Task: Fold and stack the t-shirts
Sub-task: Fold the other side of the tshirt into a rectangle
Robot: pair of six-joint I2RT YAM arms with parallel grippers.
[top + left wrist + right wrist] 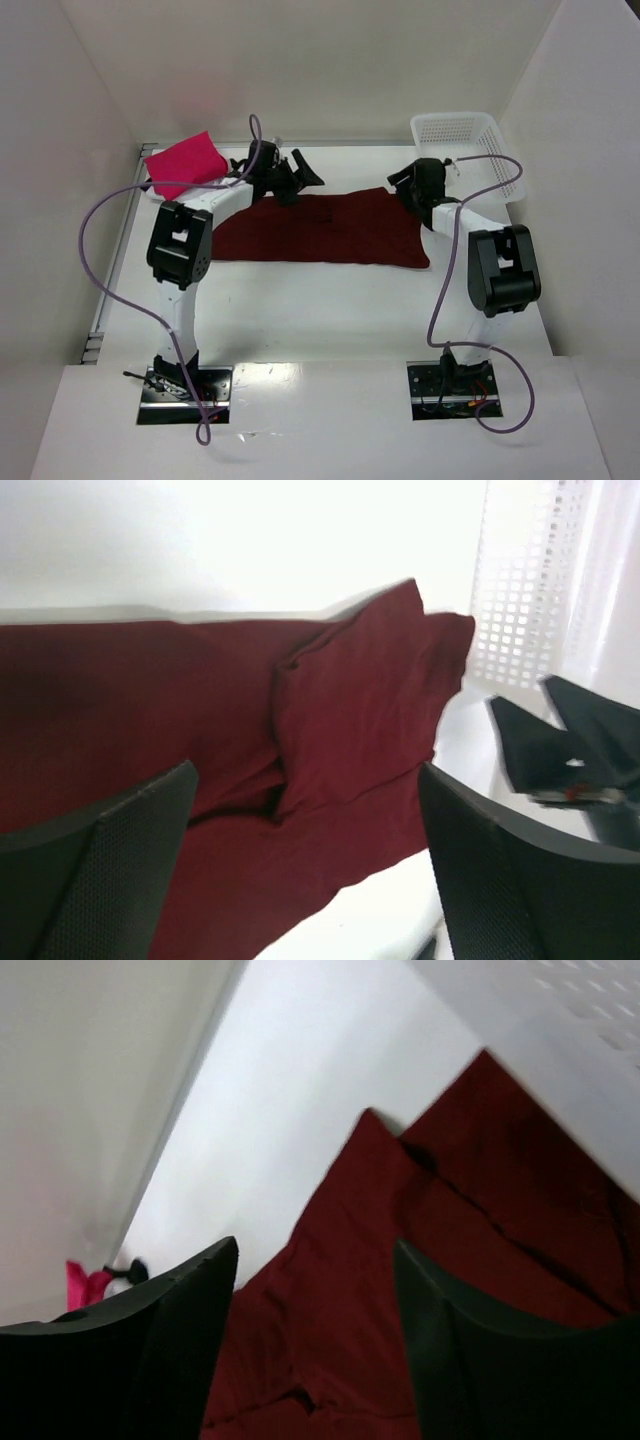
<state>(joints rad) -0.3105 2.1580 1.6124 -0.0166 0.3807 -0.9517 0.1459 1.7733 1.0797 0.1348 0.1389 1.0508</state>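
The dark maroon t-shirt (325, 230) lies spread flat across the middle of the table, wide side to side. It also shows in the left wrist view (250, 740) and the right wrist view (420, 1290). The pink-red t-shirt (185, 163) lies folded at the far left; a sliver shows in the right wrist view (85, 1282). My left gripper (300, 178) is open and empty above the middle of the maroon shirt's far edge. My right gripper (405, 190) is open and empty above its far right corner. No white t-shirt is in view.
A white plastic mesh basket (468, 150) stands at the far right, also in the left wrist view (530, 590). White walls enclose the table on the left, back and right. Purple cables loop from both arms.
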